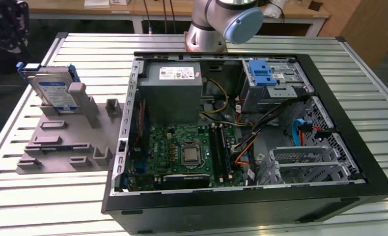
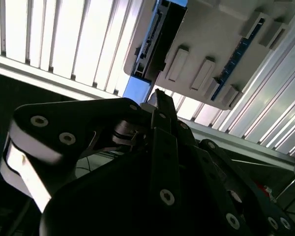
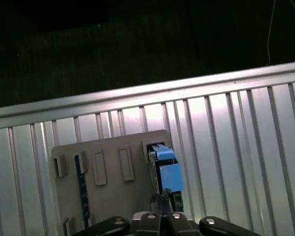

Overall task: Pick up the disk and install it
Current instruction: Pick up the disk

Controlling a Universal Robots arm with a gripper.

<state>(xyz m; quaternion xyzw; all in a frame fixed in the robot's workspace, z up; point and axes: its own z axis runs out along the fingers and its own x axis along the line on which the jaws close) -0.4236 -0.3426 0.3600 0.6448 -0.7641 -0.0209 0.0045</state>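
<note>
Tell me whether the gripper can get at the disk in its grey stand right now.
Probably yes. The disk stands upright in the grey stand, outside the computer case, its upper edge bare; in the first wrist view nothing lies between it and the gripper.

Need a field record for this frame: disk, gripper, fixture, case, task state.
disk: stands on edge in its slot, blue rails on its edges
fixture plate: grey, flat on the slatted table, at the exterior view's left of the case
gripper: above the disk in the first wrist view, holding nothing
PC case: lying open, motherboard exposed
drive cage: grey, blue latch, far corner of case
task state: disk not picked up, not installed
</note>
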